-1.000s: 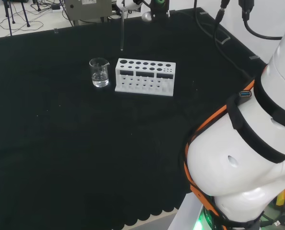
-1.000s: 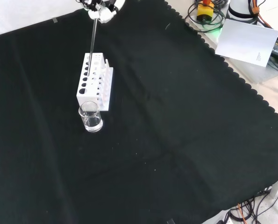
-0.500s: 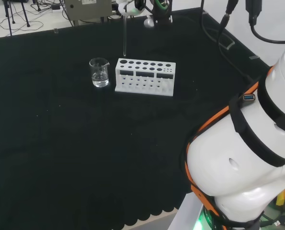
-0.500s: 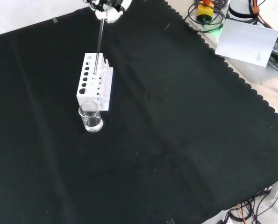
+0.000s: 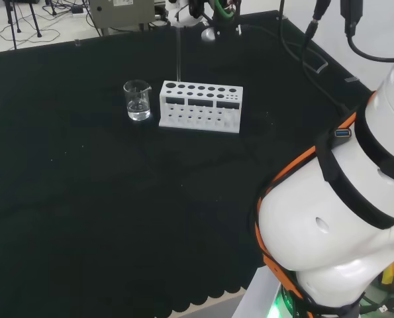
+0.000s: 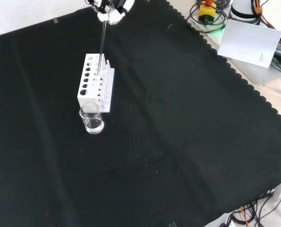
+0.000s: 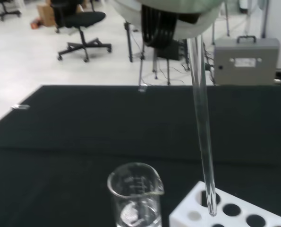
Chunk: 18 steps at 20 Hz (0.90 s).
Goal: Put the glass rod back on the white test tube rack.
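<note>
Clear beaker [image 5: 137, 100] [image 6: 92, 118] [image 7: 135, 195] on black cloth [image 6: 178, 142] — a little liquid inside

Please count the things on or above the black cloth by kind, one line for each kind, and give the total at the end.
Clear glass beaker with a little clear liquid: 1
White plastic test tube rack with round holes: 1
Thin clear glass rod, held upright above the rack by the black and white hand: 1
Total: 3

You've got open cloth [image 6: 187, 142] all around the rack [image 6: 95, 82]; the one obstacle is the beaker [image 6: 91, 118], just beside its near end in the front view.
</note>
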Each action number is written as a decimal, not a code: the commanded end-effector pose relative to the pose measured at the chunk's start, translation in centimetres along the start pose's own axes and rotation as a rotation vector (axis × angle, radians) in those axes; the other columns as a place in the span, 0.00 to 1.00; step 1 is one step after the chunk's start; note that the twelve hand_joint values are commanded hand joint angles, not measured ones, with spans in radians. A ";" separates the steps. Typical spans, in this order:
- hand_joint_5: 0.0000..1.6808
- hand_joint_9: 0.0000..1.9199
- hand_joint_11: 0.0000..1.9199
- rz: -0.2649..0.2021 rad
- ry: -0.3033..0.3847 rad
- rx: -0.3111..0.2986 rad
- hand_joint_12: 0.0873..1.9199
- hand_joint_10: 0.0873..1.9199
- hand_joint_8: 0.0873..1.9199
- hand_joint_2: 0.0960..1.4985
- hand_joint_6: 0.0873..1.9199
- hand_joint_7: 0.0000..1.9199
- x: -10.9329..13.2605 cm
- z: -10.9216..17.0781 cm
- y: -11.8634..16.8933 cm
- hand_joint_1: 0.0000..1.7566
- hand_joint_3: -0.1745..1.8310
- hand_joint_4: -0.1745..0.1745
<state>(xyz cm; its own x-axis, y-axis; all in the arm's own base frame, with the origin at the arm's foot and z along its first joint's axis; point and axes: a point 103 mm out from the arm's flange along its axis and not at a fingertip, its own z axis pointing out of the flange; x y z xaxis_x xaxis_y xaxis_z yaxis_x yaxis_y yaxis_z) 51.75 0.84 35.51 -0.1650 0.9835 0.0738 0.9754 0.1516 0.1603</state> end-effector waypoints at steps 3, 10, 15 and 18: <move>0.70 0.87 0.56 -0.013 0.036 -0.005 0.44 0.41 0.55 0.50 0.21 0.61 -0.8 0.8 1.0 0.74 0.33 0.00; 0.70 0.87 0.56 -0.032 0.045 0.001 0.44 0.41 0.55 0.50 0.21 0.61 -0.9 0.9 1.1 0.74 0.33 0.00; 0.70 0.87 0.56 -0.038 0.029 0.005 0.44 0.41 0.55 0.50 0.21 0.61 -0.2 1.0 1.4 0.74 0.33 0.00; 0.70 0.87 0.56 -0.053 0.027 0.010 0.44 0.41 0.55 0.50 0.21 0.61 1.3 1.3 2.0 0.74 0.33 0.00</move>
<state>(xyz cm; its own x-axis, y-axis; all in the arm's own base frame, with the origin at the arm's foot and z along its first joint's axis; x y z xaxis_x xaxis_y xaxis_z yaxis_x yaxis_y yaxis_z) 53.25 0.81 34.76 -0.2090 0.9728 0.0998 0.9683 0.1915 0.1604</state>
